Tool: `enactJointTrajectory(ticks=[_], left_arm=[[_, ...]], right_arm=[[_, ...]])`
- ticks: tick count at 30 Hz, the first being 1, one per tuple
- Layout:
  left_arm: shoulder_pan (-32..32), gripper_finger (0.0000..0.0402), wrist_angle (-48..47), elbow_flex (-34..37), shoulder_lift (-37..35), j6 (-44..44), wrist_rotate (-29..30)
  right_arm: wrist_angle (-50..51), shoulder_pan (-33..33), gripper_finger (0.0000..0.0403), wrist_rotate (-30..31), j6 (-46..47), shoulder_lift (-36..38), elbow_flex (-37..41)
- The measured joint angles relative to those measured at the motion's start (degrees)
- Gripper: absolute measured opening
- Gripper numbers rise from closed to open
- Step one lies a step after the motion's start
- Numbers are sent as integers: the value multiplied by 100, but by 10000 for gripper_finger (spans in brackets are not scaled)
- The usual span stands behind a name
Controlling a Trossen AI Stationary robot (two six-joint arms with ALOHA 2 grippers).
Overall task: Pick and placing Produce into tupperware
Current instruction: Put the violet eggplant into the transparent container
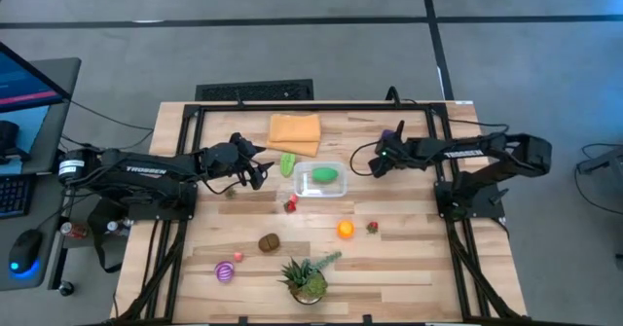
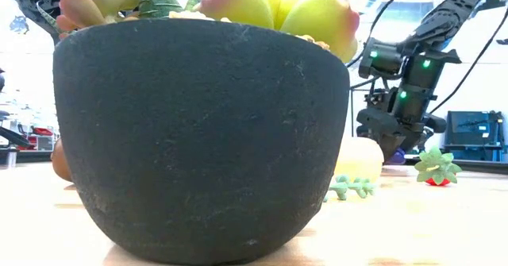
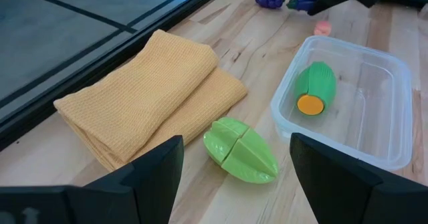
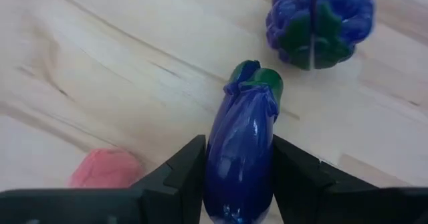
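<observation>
The clear tupperware sits mid-table with a green produce piece inside it. My right gripper is right of the tub, near the purple grapes, and is shut on a purple eggplant. My left gripper hovers open left of the tub. A light-green produce piece lies on the table just ahead of its fingers, untouched. More produce lies toward the near edge: an orange, a strawberry, a brown piece and a striped pink-purple piece. My right gripper pinches the eggplant's body between its two fingers, which lie along it. They come slanting down from above. The green stem end sticks out beyond the fingertips. Whether the eggplant is clear of the table I cannot tell.
A folded orange cloth lies at the far side next to the tub. A potted spiky plant stands at the near edge and fills the low view. A small pink piece lies beside my right gripper.
</observation>
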State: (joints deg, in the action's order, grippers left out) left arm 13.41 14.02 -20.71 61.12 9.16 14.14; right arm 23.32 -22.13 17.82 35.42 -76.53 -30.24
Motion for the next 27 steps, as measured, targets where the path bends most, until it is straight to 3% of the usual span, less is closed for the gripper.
enactJointTrajectory(ticks=[16, 20, 27], left_arm=[[1, 266, 2, 0, 0, 62, -18], [0, 266, 4, 0, 0, 82, -16], [1, 266, 11, 0, 0, 162, -20]], right_arm=[[-299, 1016, 137, 0, -458, 1319, 0], [-831, 1355, 141, -2, -715, 1352, -39], [-903, 1800, 140, -1, -1159, 1073, -696]])
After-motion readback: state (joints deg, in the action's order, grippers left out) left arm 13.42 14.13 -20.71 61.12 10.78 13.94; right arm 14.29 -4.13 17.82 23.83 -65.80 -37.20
